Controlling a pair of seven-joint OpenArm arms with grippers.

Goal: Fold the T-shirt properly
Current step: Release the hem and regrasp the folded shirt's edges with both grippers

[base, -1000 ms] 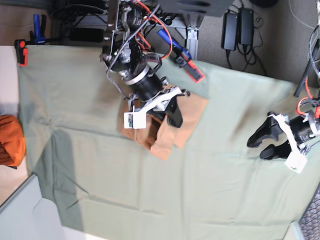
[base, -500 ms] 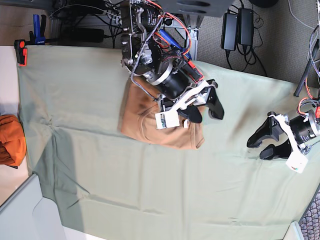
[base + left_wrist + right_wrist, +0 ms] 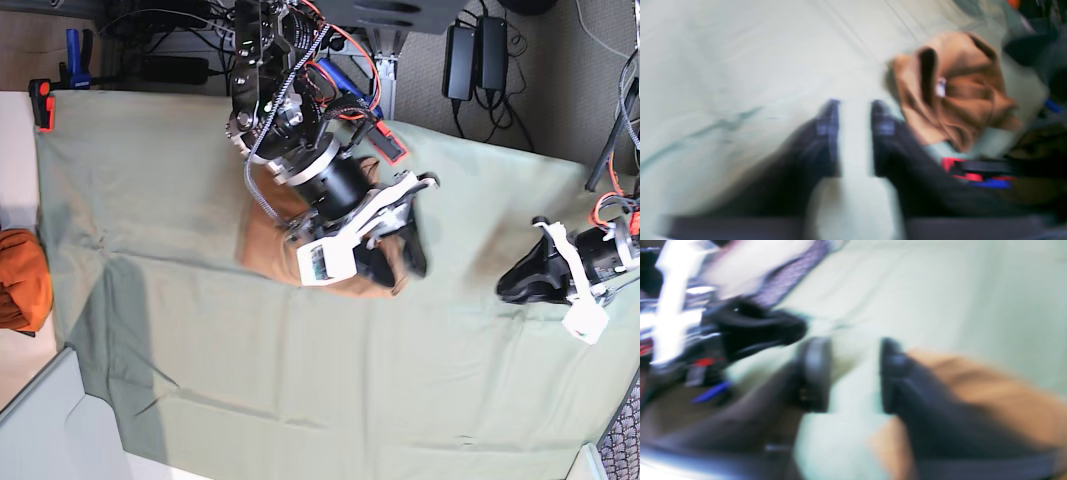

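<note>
Looking down from the base view, finds the T-shirt (image 3: 262, 245) bunched in a rumpled heap on the green cloth (image 3: 300, 380), toward the far side of the table and a little left of centre. Sees much of it hidden under the right arm, with only its left part and a strip along the near edge showing. Places the right gripper (image 3: 395, 262) well above the shirt's right end, clear of the fabric. Confirms from the right wrist view, though badly blurred, the right gripper (image 3: 855, 373) with jaws parted and only green cloth (image 3: 940, 290) in the gap, nothing pinched. Notes the T-shirt (image 3: 990, 390) just beside and behind one finger there.

Puts the left gripper (image 3: 515, 285) well apart from the shirt, near the right edge of the cloth, its dark fingers drawn nearly together and empty in the base view. Gets a smeared picture from the left wrist view: the left gripper (image 3: 855, 133) above bare green cloth (image 3: 740, 66), a pale strip seeming to lie between the fingers, so takes it as still partly open, closing on nothing. Picks out the T-shirt (image 3: 960, 93) farther off in that view, crumpled in folds, with a small white label (image 3: 941, 88) showing in a crease.

Spots an orange bundle (image 3: 20, 280) off the cloth at the left edge, and a red clamp (image 3: 42, 103) at the far left corner.
</note>
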